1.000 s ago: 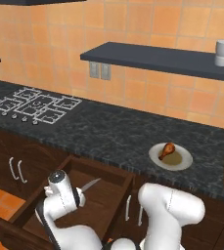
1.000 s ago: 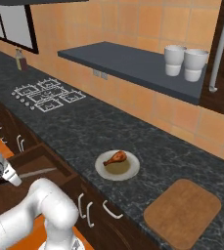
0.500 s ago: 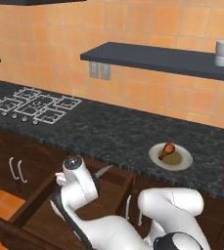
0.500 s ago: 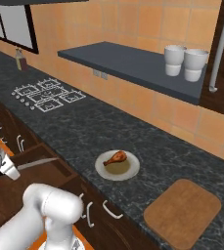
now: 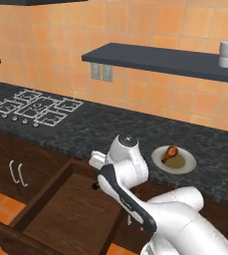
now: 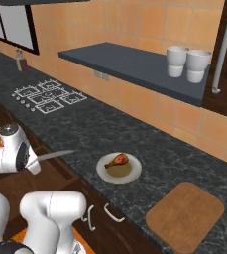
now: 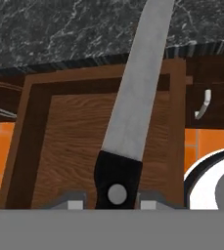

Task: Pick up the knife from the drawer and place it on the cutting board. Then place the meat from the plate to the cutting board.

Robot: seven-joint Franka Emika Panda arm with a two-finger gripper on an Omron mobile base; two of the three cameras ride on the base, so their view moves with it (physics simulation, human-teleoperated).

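I have my pincer [image 7: 117,204] clamped on the knife [image 7: 133,102] by its black handle, blade out above the open drawer [image 7: 79,146], meat [image 6: 118,159] on the plate [image 6: 133,173], cutting board [image 6: 187,216] on the counter [image 6: 85,129] well apart

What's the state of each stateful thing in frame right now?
drawer: pulled open, nothing visible inside
knife: lifted above the drawer, handle clamped in the tool, blade pointing away from the hand
tool: shut on the knife handle
meat: lying on the plate, untouched
plate: on the counter, holding the meat
cutting board: flat on the counter, bare
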